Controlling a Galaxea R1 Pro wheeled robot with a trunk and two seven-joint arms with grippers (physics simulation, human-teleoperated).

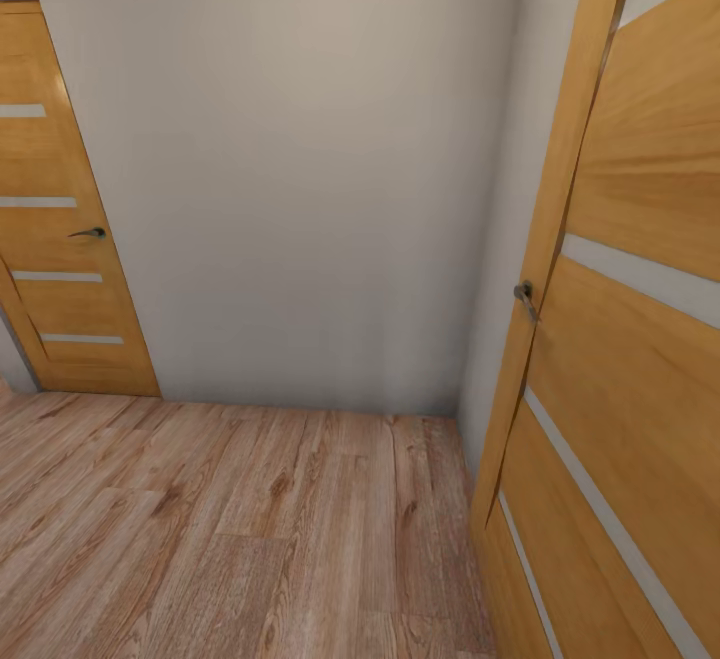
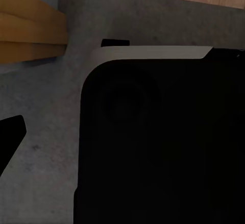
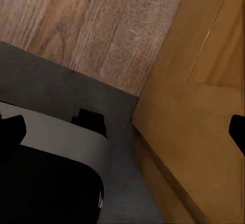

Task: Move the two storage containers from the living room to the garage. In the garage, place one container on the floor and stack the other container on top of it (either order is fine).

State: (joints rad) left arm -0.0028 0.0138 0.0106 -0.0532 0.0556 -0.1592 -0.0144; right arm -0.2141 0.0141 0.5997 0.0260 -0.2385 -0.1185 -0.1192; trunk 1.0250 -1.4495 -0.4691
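Open plank floor (image 1: 220, 529) runs to a plain white wall (image 1: 300, 169); wooden doors far left (image 1: 60, 229) and near right (image 1: 640, 359). Cannot tell either end effector's state.

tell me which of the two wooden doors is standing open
The near door at the right is open, swung out into the plank-floored room, its broad face seen at a slant. The far door at the left sits shut, flat in its wall.

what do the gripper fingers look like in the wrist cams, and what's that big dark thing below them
In both wrist views the fingertips show as flat, matte black, blunt-ended silhouettes at the picture's edge, with no markings or cables visible. The big part is the robot's base: black with rounded corners and a pale grey rim.
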